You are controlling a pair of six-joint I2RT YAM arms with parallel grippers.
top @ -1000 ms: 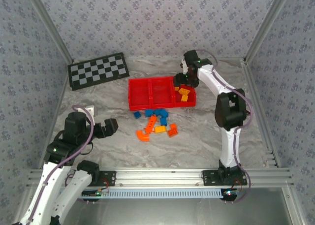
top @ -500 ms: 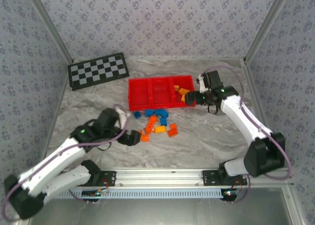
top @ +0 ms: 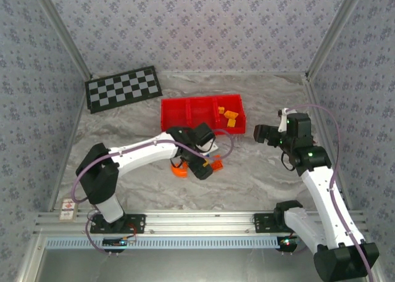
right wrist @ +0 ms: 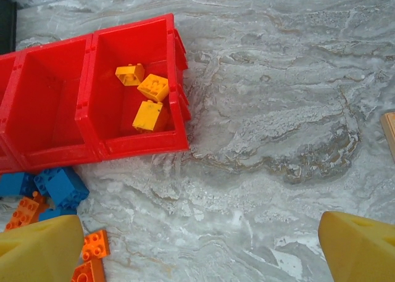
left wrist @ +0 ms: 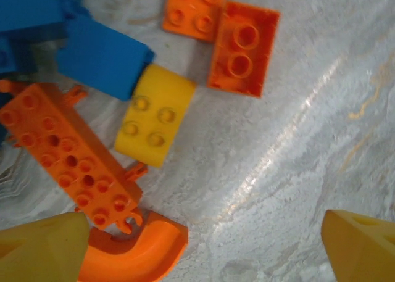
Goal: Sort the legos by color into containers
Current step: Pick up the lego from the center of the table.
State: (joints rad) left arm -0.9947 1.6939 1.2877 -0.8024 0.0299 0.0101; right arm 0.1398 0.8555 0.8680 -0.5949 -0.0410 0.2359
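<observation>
Three joined red containers [top: 165,118] stand at mid-table. In the right one [right wrist: 133,145] lie three yellow legos [right wrist: 148,95]. The other legos lie loose in front of the bins: blue bricks [left wrist: 102,63], a yellow brick [left wrist: 154,121], a long orange brick [left wrist: 68,152], two smaller orange bricks [left wrist: 242,47] and a curved orange piece [left wrist: 133,254]. My left gripper [left wrist: 203,245] hangs open low over this pile [top: 200,165], its left finger [left wrist: 40,248] beside the curved piece. Right of the bins, my right gripper [top: 262,134] is open over bare table [right wrist: 200,245] and holds nothing.
A black-and-white checkered board [top: 123,87] lies at the back left. A white tag [top: 68,207] sits by the near left rail. A wooden edge [right wrist: 389,131] shows at the far right of the right wrist view. Patterned walls close in the table.
My left arm has swung from the near left to above the loose legos. My right arm has pulled back from the right bin toward the near right, and its jaws have opened.
</observation>
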